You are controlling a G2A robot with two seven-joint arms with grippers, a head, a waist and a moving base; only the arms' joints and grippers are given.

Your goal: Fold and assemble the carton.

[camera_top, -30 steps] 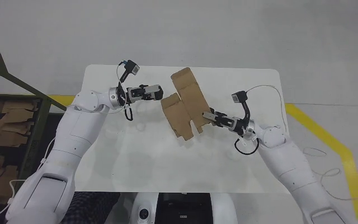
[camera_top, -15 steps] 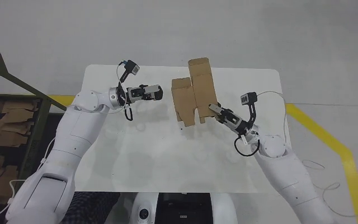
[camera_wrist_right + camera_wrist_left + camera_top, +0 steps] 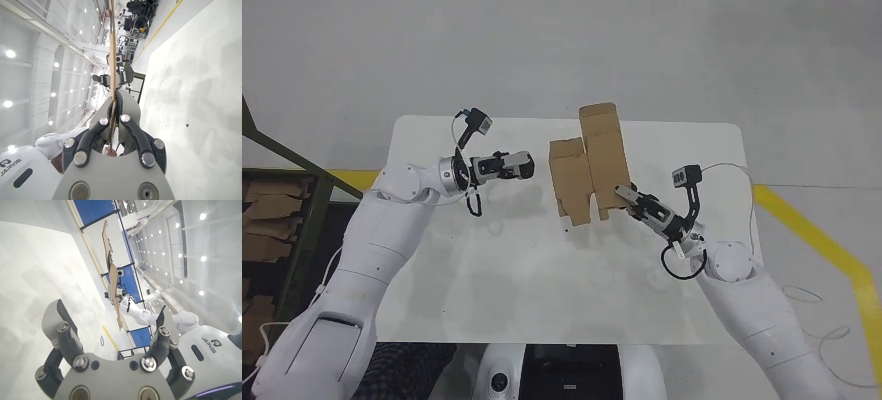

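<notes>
**Right pincer** (image 3: 114, 99): closed on the edge of the flat carton (image 3: 112, 56), with the board nipped between both pads. The sheet runs straight out ahead of the fingertips and shows edge-on from the wrist. In the top view the right pincer (image 3: 625, 193) grips the carton (image 3: 587, 165) at its near side. The panels spread away from it toward the other arm and the far side of the table (image 3: 492, 280). No flap appears folded.

**Change:** One second ago the carton hung askew from this pincer, its long panel slanted. By half a second ago the right arm had swung it square and carried it farther out. Since then nothing has shifted. Judgement: the turn is complete and the sheet is held steady as presented. Folding proper has not begun.

**Left pincer** (image 3: 112, 306): jaws spread wide, holding nothing. It points at the carton (image 3: 113, 275) and stands near it but apart from its edge. Its position matches both earlier frames. Judgement: it is placed to take a panel next, and the open jaws suit that.
</notes>
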